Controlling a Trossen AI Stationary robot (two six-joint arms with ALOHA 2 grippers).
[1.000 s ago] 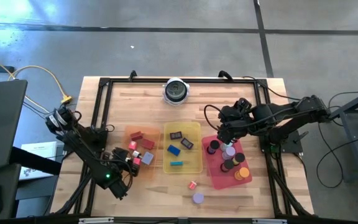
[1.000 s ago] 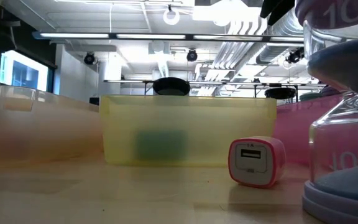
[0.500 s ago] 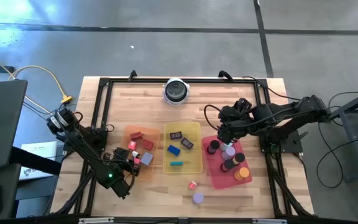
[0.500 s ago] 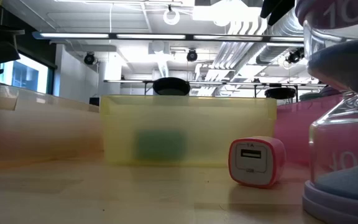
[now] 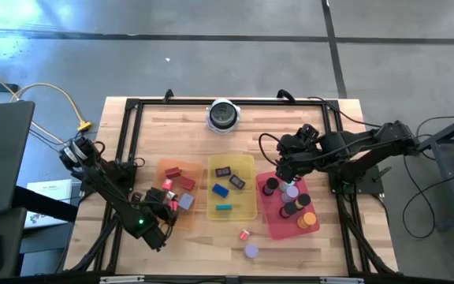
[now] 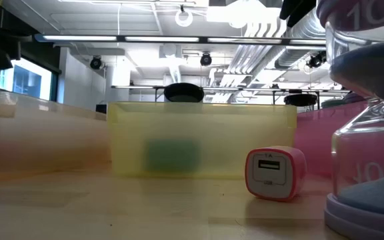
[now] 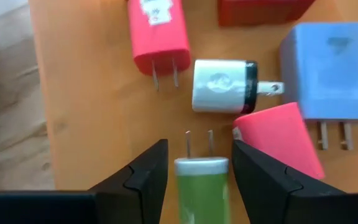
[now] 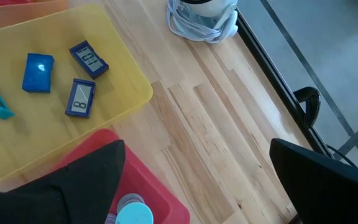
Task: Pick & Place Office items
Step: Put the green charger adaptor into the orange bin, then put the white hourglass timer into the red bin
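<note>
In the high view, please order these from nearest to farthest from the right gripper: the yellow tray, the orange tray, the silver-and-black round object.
Measured from the right gripper, over the red tray:
1. Yellow tray, the middle tray, next to the red one.
2. Silver-and-black round object, at the table's far edge.
3. Orange tray, beyond the yellow tray, on the left arm's side.

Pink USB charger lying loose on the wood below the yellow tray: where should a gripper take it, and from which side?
Grip the pink USB charger across its two flat side faces, coming straight down from above. In the low view it is a squat rounded cube sitting flat on the wooden table, port face forward, with bare wood around it and the hourglass a short way off, so the fingers should have room.
</note>
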